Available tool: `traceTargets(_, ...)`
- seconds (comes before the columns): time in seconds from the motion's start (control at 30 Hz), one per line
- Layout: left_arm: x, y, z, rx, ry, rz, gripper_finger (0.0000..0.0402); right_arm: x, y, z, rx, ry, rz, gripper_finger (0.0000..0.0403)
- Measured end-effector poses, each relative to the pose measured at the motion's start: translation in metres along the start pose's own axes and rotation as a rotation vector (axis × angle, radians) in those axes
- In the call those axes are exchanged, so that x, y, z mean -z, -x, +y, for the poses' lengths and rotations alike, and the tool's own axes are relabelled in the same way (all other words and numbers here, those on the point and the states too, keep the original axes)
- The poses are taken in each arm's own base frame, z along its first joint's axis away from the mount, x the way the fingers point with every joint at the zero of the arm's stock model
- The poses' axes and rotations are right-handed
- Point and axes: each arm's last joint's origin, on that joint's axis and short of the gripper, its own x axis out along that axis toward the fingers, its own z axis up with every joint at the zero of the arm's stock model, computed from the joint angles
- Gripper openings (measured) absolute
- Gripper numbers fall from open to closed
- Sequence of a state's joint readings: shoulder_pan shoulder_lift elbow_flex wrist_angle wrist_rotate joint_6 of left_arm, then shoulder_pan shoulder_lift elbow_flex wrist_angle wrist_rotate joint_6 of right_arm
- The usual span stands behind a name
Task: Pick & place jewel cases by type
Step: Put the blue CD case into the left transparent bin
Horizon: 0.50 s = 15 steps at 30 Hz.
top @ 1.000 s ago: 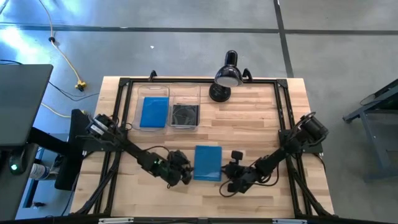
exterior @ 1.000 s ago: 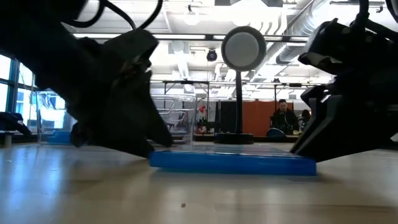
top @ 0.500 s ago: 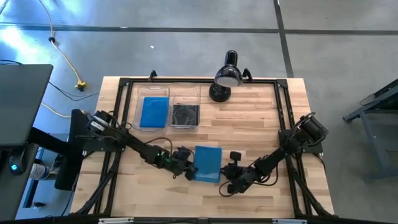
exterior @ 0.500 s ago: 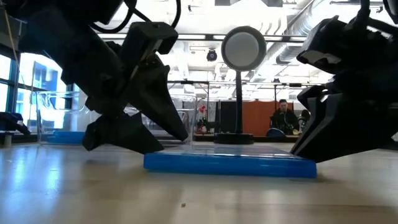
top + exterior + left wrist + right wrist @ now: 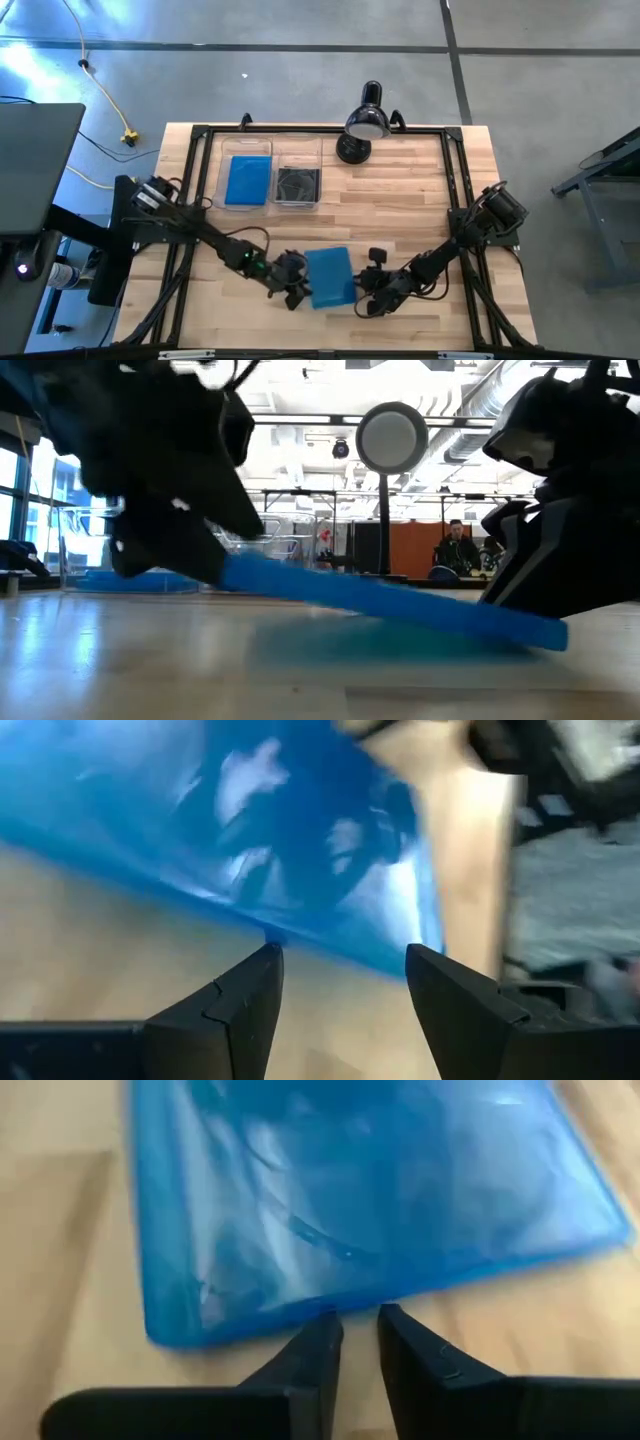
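The left gripper (image 5: 215, 560) was motion-blurred; its fingertips' contact with the blue jewel case (image 5: 390, 603) was unreadable.

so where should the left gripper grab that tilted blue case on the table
By its raised edge, coming in level from the left arm's side. The blue jewel case is tilted, high beside the left gripper and low by the right gripper, so only that edge is clear of the table.

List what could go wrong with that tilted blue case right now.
The blue case is tilted: the left gripper lifts one edge while the far edge sits low by the right gripper. It might slip free and drop flat. The right gripper's fingers sit right at the case's edge, so a sliding case may jam against them.
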<state>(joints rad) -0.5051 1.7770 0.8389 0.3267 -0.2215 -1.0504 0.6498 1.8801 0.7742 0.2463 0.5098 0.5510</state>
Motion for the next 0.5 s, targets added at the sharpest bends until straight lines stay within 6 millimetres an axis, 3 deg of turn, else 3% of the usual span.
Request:
traceTargets(0.2, 0.0004, -0.0023, 0.0102, -0.115, -0.015, -0.041, 0.0209, -0.0041, 0.0002, 0.0046, -0.106, -0.112, 0.016, 0.0091)
traceTargets(0.5, 0.0058, -0.008, 0.0096, -0.075, -0.013, -0.026, 0.0209, -0.0087, -0.0014, 0.0046, -0.165, -0.145, 0.012, 0.013)
